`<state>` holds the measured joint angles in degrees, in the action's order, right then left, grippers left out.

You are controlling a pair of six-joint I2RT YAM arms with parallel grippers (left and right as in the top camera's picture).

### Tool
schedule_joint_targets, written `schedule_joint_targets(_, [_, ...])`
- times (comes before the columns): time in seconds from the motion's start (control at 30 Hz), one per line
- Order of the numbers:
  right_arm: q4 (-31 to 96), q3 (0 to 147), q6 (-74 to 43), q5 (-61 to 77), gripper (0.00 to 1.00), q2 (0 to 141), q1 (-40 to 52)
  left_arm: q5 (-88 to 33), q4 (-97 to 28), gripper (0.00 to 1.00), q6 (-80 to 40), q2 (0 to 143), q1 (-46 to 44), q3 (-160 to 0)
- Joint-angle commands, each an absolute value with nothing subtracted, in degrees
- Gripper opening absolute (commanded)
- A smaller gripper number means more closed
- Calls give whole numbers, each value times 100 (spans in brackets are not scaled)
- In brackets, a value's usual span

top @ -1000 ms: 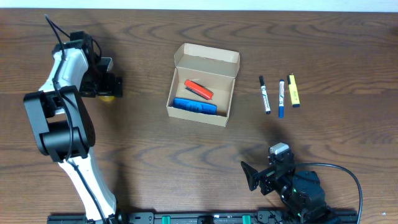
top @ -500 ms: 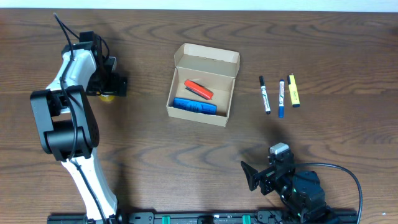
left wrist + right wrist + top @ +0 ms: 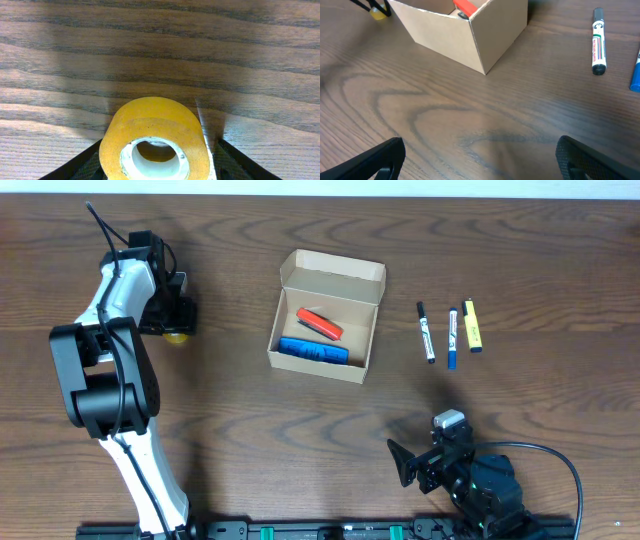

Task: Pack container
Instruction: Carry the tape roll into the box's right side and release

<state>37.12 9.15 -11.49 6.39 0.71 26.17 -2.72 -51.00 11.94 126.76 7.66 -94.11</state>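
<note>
Your left claw (image 3: 180,318) is sitting at the left end of the desk (image 3: 250,430), its two fingers (image 3: 82,167) straddling a yellow tape roll (image 3: 152,132). The left wrist view is showing the roll's hole facing the camera and a dark finger close on either side. From that view you cannot tell whether they are pressing the roll or only flanking it. Your right claw (image 3: 480,155) is sitting near the front edge of the desk, fingers spread wide, nothing between them.

The container (image 3: 333,282) is standing mid-desk, well apart from both claws, with its flap lid raised on the far side. Only the overhead view is looking fully inside: a red item (image 3: 320,324) and a blue item (image 3: 313,351) are lying on its floor. That view is also showing a row to the container's right: a black marker (image 3: 426,332), a blue marker (image 3: 452,338) and a yellow highlighter (image 3: 472,326). The right wrist view is giving you the container's outer corner, a sliver of red, the black marker, the blue marker's edge, and the left claw's fingers with the tape roll.
</note>
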Motion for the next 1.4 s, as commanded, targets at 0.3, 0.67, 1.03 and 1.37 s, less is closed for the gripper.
schedule_joint_targets(0.3, [3712, 897, -1066, 622, 99, 34, 2665, -106, -5207, 53, 1107, 12722, 775, -9299])
schedule_joint_targets(0.67, [3712, 897, -1066, 622, 99, 34, 2665, -113, -5607, 51, 1063, 12357, 744, -9668])
schedule_joint_targets(1.03, [3712, 897, -1066, 622, 99, 34, 2665, -320, -5621, 52, 1096, 11089, -174, -9762])
schedule_joint_targets(1.37, [3712, 897, -1066, 622, 99, 34, 2665, -1044, -5046, 54, 1066, 10680, -2029, -9762])
